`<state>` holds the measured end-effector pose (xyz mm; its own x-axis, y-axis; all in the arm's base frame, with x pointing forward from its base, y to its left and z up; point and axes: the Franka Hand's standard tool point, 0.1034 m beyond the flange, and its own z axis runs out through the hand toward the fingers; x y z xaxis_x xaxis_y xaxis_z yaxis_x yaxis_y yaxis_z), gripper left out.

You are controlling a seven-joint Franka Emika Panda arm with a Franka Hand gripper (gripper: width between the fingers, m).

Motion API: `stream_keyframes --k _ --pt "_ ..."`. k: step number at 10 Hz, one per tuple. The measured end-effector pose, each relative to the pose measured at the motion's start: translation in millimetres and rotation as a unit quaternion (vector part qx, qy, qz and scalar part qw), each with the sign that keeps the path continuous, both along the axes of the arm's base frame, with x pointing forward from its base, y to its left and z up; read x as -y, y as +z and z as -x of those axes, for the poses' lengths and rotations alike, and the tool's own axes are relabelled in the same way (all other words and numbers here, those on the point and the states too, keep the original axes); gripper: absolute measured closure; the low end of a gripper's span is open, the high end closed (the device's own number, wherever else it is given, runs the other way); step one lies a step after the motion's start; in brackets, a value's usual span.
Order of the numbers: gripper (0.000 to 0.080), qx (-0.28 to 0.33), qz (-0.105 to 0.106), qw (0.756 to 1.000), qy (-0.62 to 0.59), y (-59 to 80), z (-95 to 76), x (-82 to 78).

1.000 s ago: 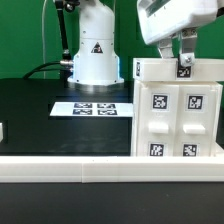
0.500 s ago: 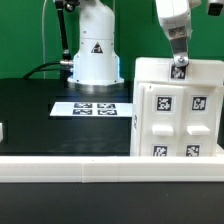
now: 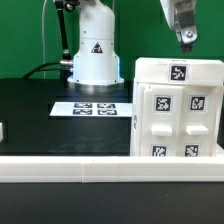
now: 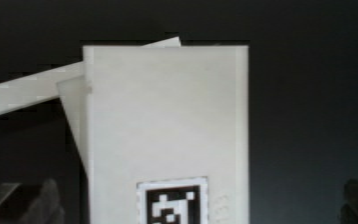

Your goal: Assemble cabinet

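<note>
The cabinet (image 3: 180,110) is a large white box standing on the black table at the exterior view's right, with several square tags on its front panels and one on its top. My gripper (image 3: 185,36) hangs above the cabinet's top, clear of it, and holds nothing. In the wrist view the cabinet's narrow top face (image 4: 167,120) with its tag (image 4: 172,202) fills the middle. My dark fingertips (image 4: 16,200) show far apart on either side of it, open, touching nothing.
The marker board (image 3: 95,108) lies flat on the table to the left of the cabinet. The white robot base (image 3: 95,55) stands behind it. A white rail (image 3: 70,165) runs along the front edge. A small white piece (image 3: 2,130) sits at the far left.
My gripper has risen from the cabinet's top, where its fingers stood around the top tag, to well above it. The cabinet has turned a little.
</note>
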<state>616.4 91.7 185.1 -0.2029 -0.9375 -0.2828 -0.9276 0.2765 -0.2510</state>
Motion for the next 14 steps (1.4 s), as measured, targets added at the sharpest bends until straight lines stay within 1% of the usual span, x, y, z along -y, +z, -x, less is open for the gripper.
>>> stream_keyframes --k 1,3,4,6,7,8,11,12,13,14 --pt "0.0002 0.005 -0.005 1.000 -0.005 2.9 -2.2 0.6" --pt "0.0002 0.010 0.003 1.000 0.018 1.3 -1.7 0.5" --pt "0.0002 0.014 0.016 0.998 0.056 0.8 -1.0 0.4" --pt "0.0002 0.030 0.049 0.984 0.166 0.2 -1.8 1.2" --pt "0.0002 0.042 0.066 0.973 0.219 0.7 -3.0 2.3" --pt "0.0002 0.050 0.077 0.960 0.263 1.0 -3.3 2.6" --pt "0.0002 0.069 0.105 0.929 0.347 0.6 -2.9 2.6" --pt "0.0002 0.078 0.116 0.914 0.382 0.6 -3.0 3.0" --pt "0.0002 0.085 0.128 0.884 0.442 0.1 -1.8 3.8" --pt "0.0002 0.087 0.135 0.852 0.499 -0.4 -1.9 2.8"
